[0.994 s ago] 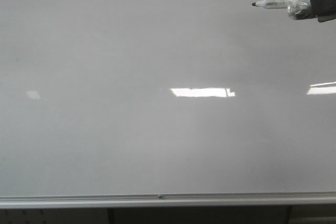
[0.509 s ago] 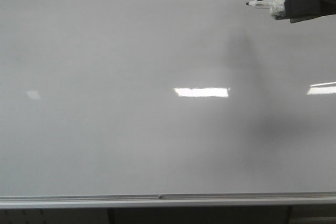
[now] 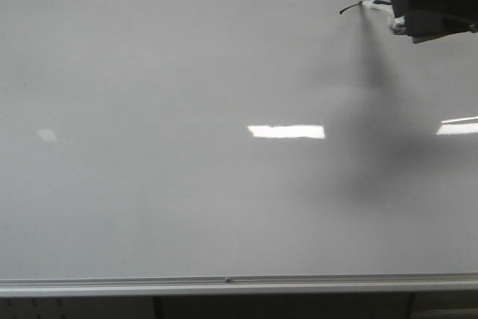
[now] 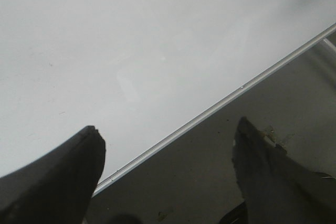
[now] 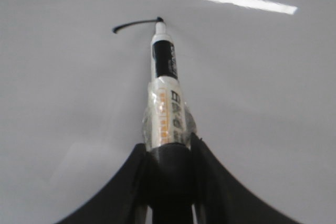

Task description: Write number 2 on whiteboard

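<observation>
On the whiteboard (image 3: 187,72), close to its upper right corner in the front view, a short curved black stroke (image 3: 351,8) has been drawn: the first arc of the number 2, thin and slightly hooked at its left end, with no flat base stroke under it. In the right wrist view the same stroke (image 5: 135,24) runs as a shallow arc and ends right at the tip of the marker (image 5: 164,93), which touches the board there. The marker has a white nose, a black band with print behind it, and a pale wrapped section with orange lettering further back; in the front view only its white front end (image 3: 377,7) shows ahead of the dark fingers. The right gripper (image 5: 169,166) is clenched around the marker's rear body, its two black fingers (image 5: 220,187) pressed against either side of the barrel, and in the front view it enters from the right edge of the board (image 3: 433,1). A soft grey shadow of the arm falls on the board below the stroke. Bright rectangular light reflections (image 3: 287,131) lie across the middle of the board, and a silver frame strip (image 3: 224,283) runs along its lower edge. The left gripper (image 4: 168,145) hangs near that lower edge, seen in its own wrist view above the frame strip (image 4: 220,106), its two dark fingers (image 4: 63,177) spread wide with nothing between them.
</observation>
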